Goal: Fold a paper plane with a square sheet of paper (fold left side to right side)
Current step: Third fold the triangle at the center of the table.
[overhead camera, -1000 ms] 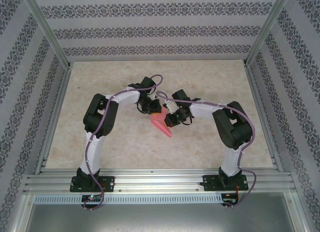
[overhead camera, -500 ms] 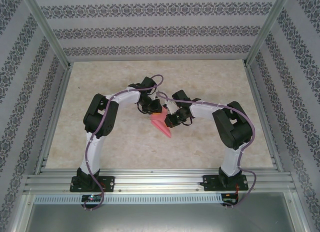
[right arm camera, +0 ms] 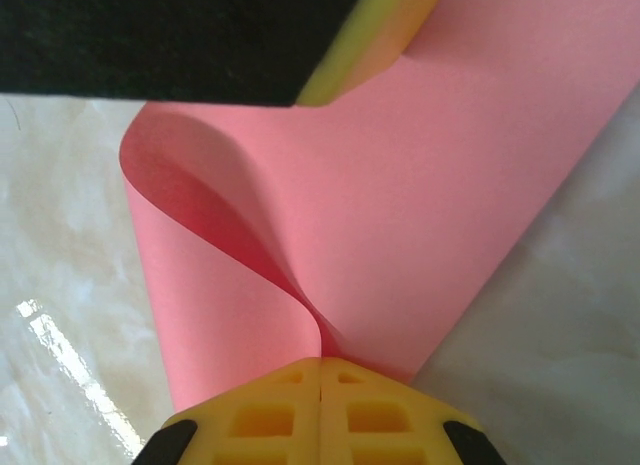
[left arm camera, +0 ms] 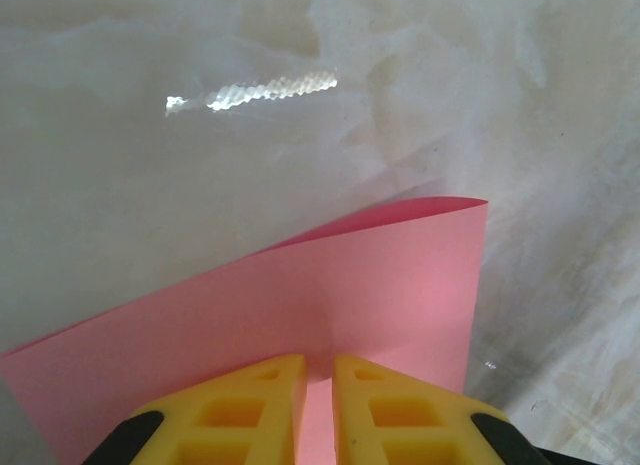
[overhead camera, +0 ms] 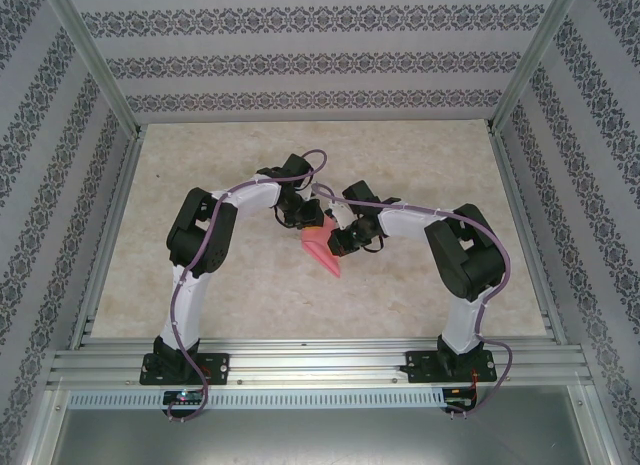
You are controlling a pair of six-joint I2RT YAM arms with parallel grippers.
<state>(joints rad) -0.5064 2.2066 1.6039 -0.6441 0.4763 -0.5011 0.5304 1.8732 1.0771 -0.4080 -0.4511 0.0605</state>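
Observation:
The square sheet of paper [overhead camera: 322, 251] is pink-red and lies curled between both grippers on the middle of the table, its lower point toward the near side. My left gripper [overhead camera: 312, 223] presses down on it. In the left wrist view the yellow fingers [left arm camera: 250, 405] stand a narrow slit apart with the sheet [left arm camera: 380, 275] flat under them [left arm camera: 320, 360]. My right gripper [overhead camera: 335, 240] is shut on a lower edge. In the right wrist view its jaws meet [right arm camera: 321, 362] on the sheet [right arm camera: 420, 205], which bows into an open loop. The left gripper's finger [right arm camera: 380, 25] touches the sheet.
The beige marbled table [overhead camera: 200, 165] spreads around the arms. Aluminium frame rails [overhead camera: 300, 360] run along the near edge and sides, with patterned walls behind. Both arms bend inward and meet at the centre.

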